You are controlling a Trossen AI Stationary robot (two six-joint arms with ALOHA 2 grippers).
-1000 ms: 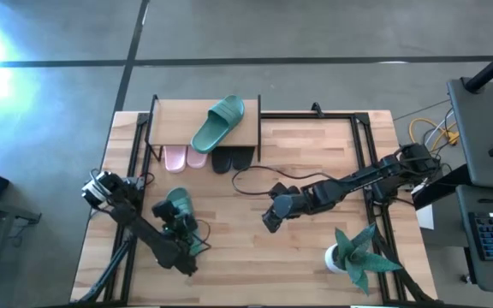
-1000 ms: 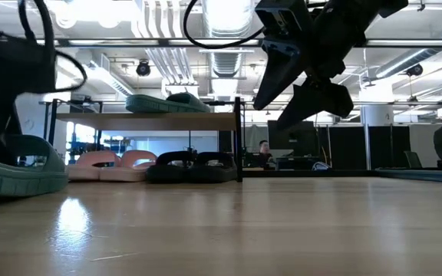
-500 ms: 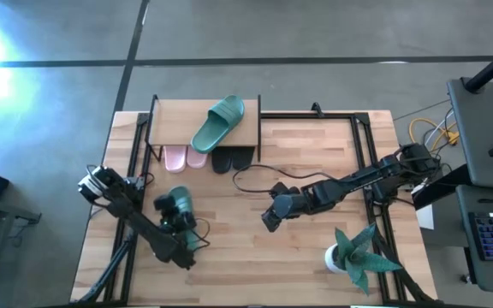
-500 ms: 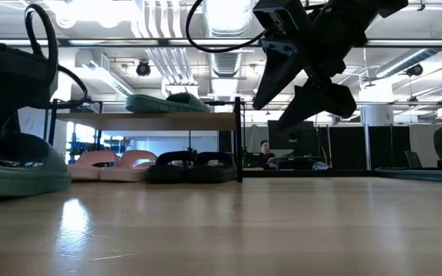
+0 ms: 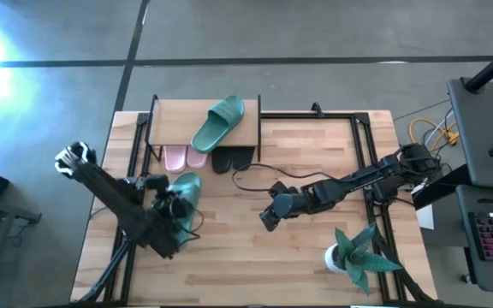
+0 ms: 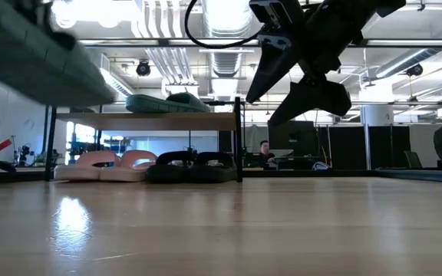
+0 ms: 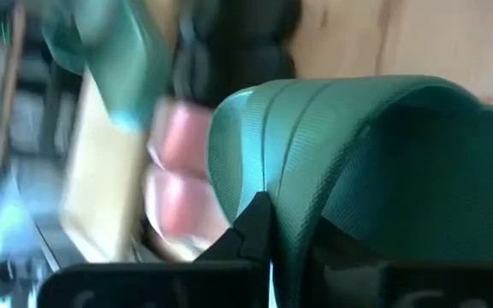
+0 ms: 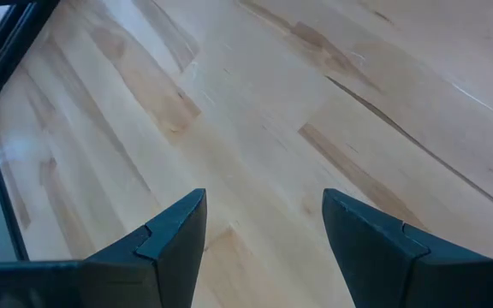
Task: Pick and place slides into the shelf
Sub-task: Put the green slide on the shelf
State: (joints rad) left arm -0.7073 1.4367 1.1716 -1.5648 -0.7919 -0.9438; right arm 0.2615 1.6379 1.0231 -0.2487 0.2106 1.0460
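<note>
Six slides: the left gripper [image 5: 175,208] is clamped on one teal slide's [image 5: 184,190] strap, lifting it clear of the tabletop [image 5: 315,265] for shelving. Its mate [image 5: 217,123] lies on the shelf [image 5: 168,120] top; two pink [image 5: 184,156] and two black [image 5: 232,158] sit beneath. Right gripper [image 5: 265,222] hangs wide, empty, mid-table.

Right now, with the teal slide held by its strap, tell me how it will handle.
Teal slide, in the left gripper: probably light, since it hangs lifted in the low view. The strap looks rubbery and may flex. Its ribbed texture likely resists slipping.
</note>
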